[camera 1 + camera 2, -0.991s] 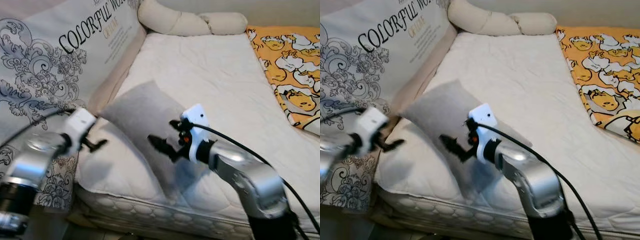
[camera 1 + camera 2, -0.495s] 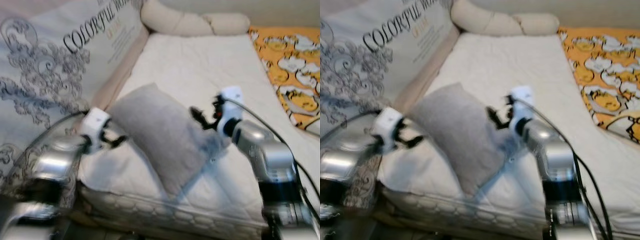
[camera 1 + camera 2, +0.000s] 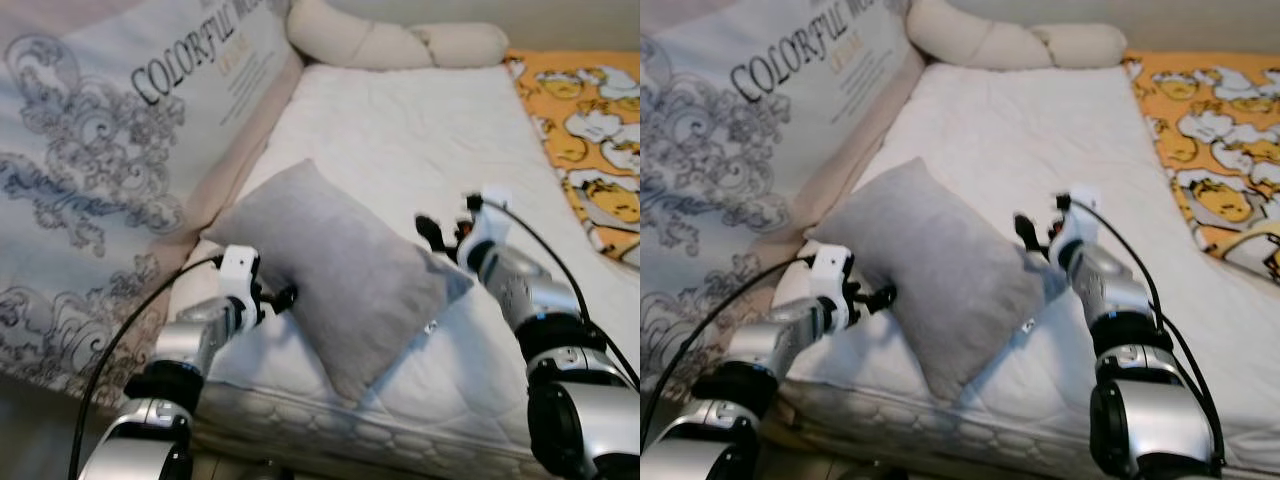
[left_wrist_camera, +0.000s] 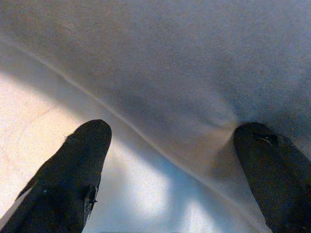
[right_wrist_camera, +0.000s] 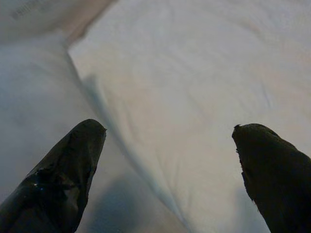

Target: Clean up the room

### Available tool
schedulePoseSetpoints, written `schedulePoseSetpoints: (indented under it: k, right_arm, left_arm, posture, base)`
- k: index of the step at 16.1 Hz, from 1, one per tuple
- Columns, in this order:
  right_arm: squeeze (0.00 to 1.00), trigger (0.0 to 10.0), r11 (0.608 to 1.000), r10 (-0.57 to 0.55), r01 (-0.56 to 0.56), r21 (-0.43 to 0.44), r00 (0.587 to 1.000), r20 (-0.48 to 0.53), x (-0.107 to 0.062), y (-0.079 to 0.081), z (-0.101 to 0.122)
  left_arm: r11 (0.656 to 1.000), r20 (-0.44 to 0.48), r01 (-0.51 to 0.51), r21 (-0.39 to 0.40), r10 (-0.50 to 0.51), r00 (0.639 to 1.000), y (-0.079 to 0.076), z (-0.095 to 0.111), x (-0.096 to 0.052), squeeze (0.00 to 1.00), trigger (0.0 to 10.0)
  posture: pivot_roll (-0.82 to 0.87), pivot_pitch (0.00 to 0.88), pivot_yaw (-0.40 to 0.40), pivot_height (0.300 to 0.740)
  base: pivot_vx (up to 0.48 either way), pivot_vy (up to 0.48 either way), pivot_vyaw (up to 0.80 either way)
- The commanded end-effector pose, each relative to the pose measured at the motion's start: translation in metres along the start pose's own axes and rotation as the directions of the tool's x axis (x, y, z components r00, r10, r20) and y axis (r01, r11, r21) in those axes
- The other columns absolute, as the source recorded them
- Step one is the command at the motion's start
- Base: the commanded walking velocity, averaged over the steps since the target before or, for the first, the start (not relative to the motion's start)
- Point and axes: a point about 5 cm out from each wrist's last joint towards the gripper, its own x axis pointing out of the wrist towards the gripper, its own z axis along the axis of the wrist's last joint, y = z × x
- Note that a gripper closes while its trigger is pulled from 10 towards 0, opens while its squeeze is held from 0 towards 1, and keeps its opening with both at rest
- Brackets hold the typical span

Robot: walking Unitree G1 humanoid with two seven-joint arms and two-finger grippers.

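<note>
Left gripper [image 3: 283,296] sits low at the near left corner of the mattress [image 3: 400,150], its silver arm bent up from below, fingers spread apart and pressed right against the left edge of the grey pillow [image 3: 335,270]. In the left wrist view one fingertip [image 4: 92,141] rests over the white sheet and the other pokes into the grey fabric, so it's wide open, not clamping anything.

Right gripper [image 3: 428,232] reaches in from the other side, forearm angled up and inward, fingers also parted, tips just at the pillow's right edge near its right corner.

So the pillow lies between the two grippers, flat on the near part of the mattress. It's plain grey, soft, rectangular, long axis running diagonally from far-left toward near-right, one corner pointing at the bed's front edge.

Further back: a big printed cushion [image 3: 130,130] along the left side, a cream bolster [image 3: 395,42] at the head, an orange cartoon blanket [image 3: 590,130] on the right.
</note>
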Motion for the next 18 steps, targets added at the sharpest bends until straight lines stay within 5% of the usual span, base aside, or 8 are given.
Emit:
schedulePoseSetpoints:
  k: [1, 2, 3, 4, 9, 13, 15, 18]
  right_arm:
    - [1.00, 10.0, 1.000, -0.013, 0.013, -0.015, 1.000, -0.004, -0.001, -0.003, -0.002]
    - [0.00, 10.0, 0.999, 0.033, -0.033, 0.003, 0.997, -0.075, -0.001, 0.000, -0.019]
    - [0.00, 10.0, 0.998, 0.063, -0.062, 0.012, 0.991, -0.117, -0.002, 0.002, -0.028]
    - [0.00, 10.0, 0.986, 0.169, -0.166, 0.030, 0.954, -0.247, -0.004, 0.011, -0.057]
    - [0.00, 10.0, 0.907, 0.420, -0.381, 0.181, 0.853, -0.310, -0.011, 0.034, -0.074]
    - [0.00, 10.0, 0.840, 0.541, -0.495, 0.220, 0.789, -0.291, -0.027, 0.047, -0.063]
    - [0.00, 10.0, 0.815, 0.578, -0.536, 0.220, 0.781, -0.238, -0.054, 0.056, -0.048]
    - [0.00, 10.0, 0.807, 0.589, -0.554, 0.204, 0.781, -0.207, -0.083, 0.057, -0.036]
  left_arm:
    - [1.000, -0.009, -0.020, 0.020, 0.020, 1.000, -0.002, 0.001, 0.003, 0.33, 10.0]
    - [0.998, -0.002, -0.034, -0.057, 0.034, 0.999, -0.005, -0.001, 0.008, 0.00, 10.0]
    - [0.995, 0.003, -0.028, -0.100, 0.028, 1.000, -0.008, -0.002, 0.009, 0.00, 10.0]
    - [0.967, 0.042, 0.038, -0.251, -0.028, 0.999, -0.022, -0.002, 0.017, 0.00, 10.0]
    - [0.913, 0.087, 0.195, -0.359, -0.175, 0.981, -0.055, 0.006, 0.028, 0.00, 10.0]
    - [0.915, 0.182, 0.234, -0.328, -0.182, 0.966, -0.050, 0.037, 0.024, 0.00, 10.0]
    - [0.936, 0.238, 0.276, -0.219, -0.223, 0.945, -0.033, 0.069, 0.006, 0.00, 10.0]
    - [0.934, 0.142, 0.339, -0.115, -0.322, 0.936, -0.027, 0.063, -0.015, 0.00, 10.0]
  posture:
    - [-0.07, 0.000, 0.090, 0.740]
    - [-0.08, 0.000, 0.089, 0.740]
    - [-0.08, 0.000, 0.089, 0.740]
    - [-0.09, 0.000, 0.088, 0.740]
    - [-0.10, 0.000, 0.087, 0.740]
    - [-0.09, 0.000, 0.074, 0.740]
    - [-0.09, 0.000, 0.078, 0.740]
    - [-0.09, 0.000, 0.081, 0.740]
  base:
    - [0.000, 0.000, 0.00]
    - [0.000, 0.000, 0.00]
    - [0.000, 0.000, 0.00]
    - [0.000, 0.000, 0.00]
    - [0.000, 0.000, 0.00]
    - [0.000, 0.000, 0.00]
    - [0.000, 0.000, 0.00]
    - [0.000, 0.000, 0.00]
